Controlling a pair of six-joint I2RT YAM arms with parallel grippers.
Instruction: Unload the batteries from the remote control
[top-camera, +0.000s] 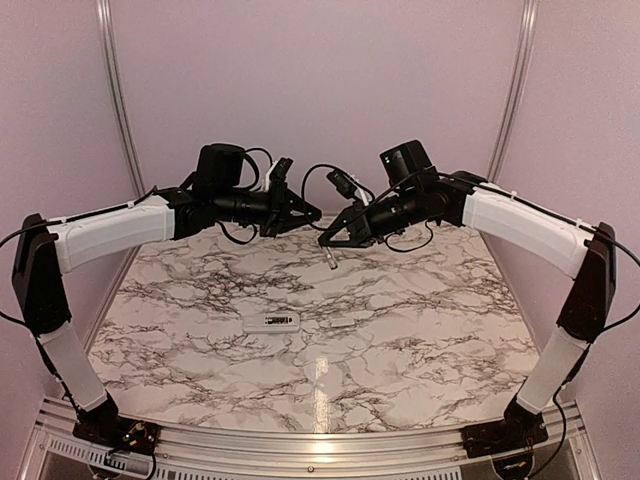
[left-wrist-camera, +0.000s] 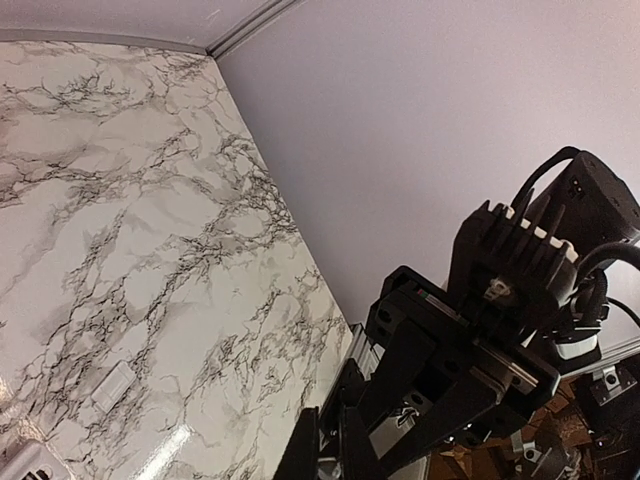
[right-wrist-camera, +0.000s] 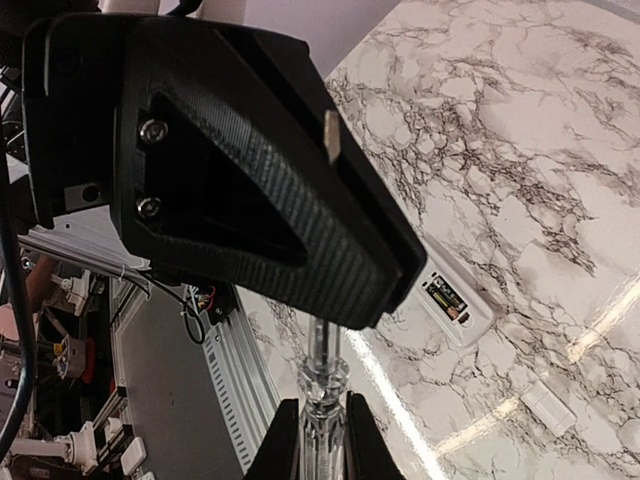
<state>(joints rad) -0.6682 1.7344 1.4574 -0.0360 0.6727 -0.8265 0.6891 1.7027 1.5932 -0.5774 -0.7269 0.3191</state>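
Observation:
The white remote control (top-camera: 264, 321) lies mid-table with its dark recess up. It also shows in the right wrist view (right-wrist-camera: 470, 322), with the batteries (right-wrist-camera: 445, 297) lying in the open compartment, and at the left wrist view's corner (left-wrist-camera: 20, 462). My right gripper (top-camera: 323, 240) hovers high over the far table, shut on a clear-handled screwdriver (right-wrist-camera: 322, 385) whose tip (top-camera: 328, 262) points up. My left gripper (top-camera: 316, 222) hangs just beside it, fingers (left-wrist-camera: 313, 440) together. A small tan bit (right-wrist-camera: 331, 137) shows at its finger's edge; I cannot tell what it is.
A small flat white plate (top-camera: 343, 323) lies just right of the remote, also in the right wrist view (right-wrist-camera: 546, 405) and the left wrist view (left-wrist-camera: 113, 385). Pale walls close the back and sides. An aluminium rail (top-camera: 300, 440) runs along the near edge.

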